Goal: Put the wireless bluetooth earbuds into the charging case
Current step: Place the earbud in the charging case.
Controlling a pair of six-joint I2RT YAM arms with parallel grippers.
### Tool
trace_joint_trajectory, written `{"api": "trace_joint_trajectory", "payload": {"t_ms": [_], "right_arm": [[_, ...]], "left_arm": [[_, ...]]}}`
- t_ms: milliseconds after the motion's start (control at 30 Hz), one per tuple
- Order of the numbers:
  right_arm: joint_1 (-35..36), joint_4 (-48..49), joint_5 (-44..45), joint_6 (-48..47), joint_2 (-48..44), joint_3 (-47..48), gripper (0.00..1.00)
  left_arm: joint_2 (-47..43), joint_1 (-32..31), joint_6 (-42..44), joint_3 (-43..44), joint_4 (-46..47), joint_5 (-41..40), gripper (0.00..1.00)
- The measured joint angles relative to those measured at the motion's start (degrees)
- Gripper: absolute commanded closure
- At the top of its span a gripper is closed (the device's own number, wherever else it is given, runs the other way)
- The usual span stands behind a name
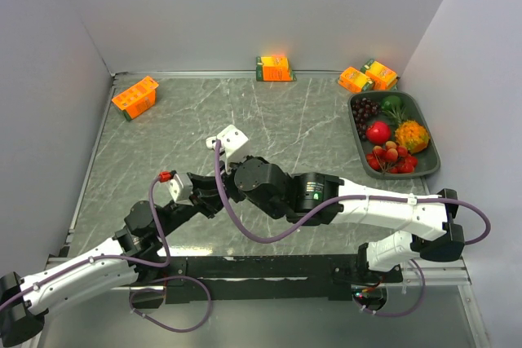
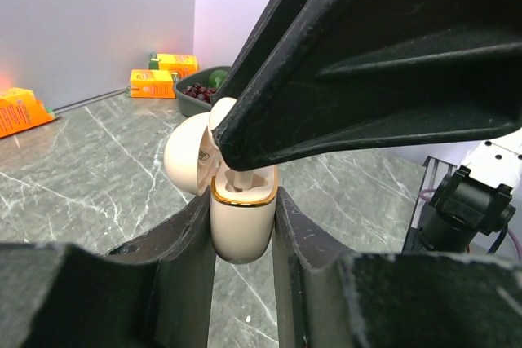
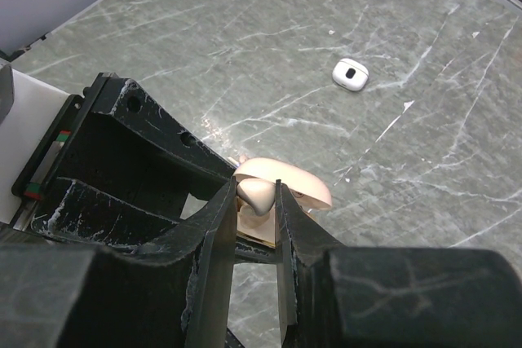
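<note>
My left gripper [image 2: 243, 205] is shut on a beige charging case [image 2: 241, 230] with a gold rim, held upright above the table with its lid [image 2: 186, 152] open. My right gripper [image 3: 257, 195] is shut on a pale earbud [image 3: 261, 193] directly over the case's opening. In the left wrist view the earbud's stem [image 2: 237, 178] reaches down into the case's well, under the right gripper's black fingers [image 2: 367, 55]. In the top view both grippers meet left of the table's middle, left gripper [image 1: 202, 195] and right gripper [image 1: 222, 189]. The case is hidden there.
A second, white case [image 3: 351, 75] lies on the marble table beyond the grippers, also seen from above [image 1: 230, 138]. Orange cartons stand at the back left [image 1: 134, 96], back middle [image 1: 274, 68] and back right [image 1: 367, 77]. A dark tray [image 1: 428, 132] of fruit is at the right.
</note>
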Motion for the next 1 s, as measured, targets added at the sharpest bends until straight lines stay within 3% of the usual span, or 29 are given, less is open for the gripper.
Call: {"api": "trace_joint_trajectory", "payload": {"t_ms": [367,567,667,700,800,1000], "right_arm": [[0.0,0.1,0.0,0.4,0.7,0.0,1.00],[0.0,0.0,-0.5,0.9,1.5,0.0,0.92],[0.0,0.0,-0.5,0.9,1.5,0.0,0.80],[0.0,0.0,-0.5,1.0,1.5,0.0,0.72],[0.0,-0.1,-0.5,1.4,1.5,0.0,0.58],[0.0,-1.0,-0.5,2.7,1.5,0.0,0.45]], "left_arm": [[0.0,0.0,-0.1,0.0,-0.5,0.0,0.99],[-0.3,0.0,-0.1,0.0,-1.0,-0.5,0.99],[-0.4,0.0,-0.1,0.0,-1.2,-0.7,0.99],[-0.4,0.0,-0.1,0.0,-1.2,-0.7,0.99],[-0.6,0.0,-0.1,0.0,-1.3,-0.9,0.99],[-1.1,0.0,-0.1,0.0,-1.2,-1.8,0.99]]}}
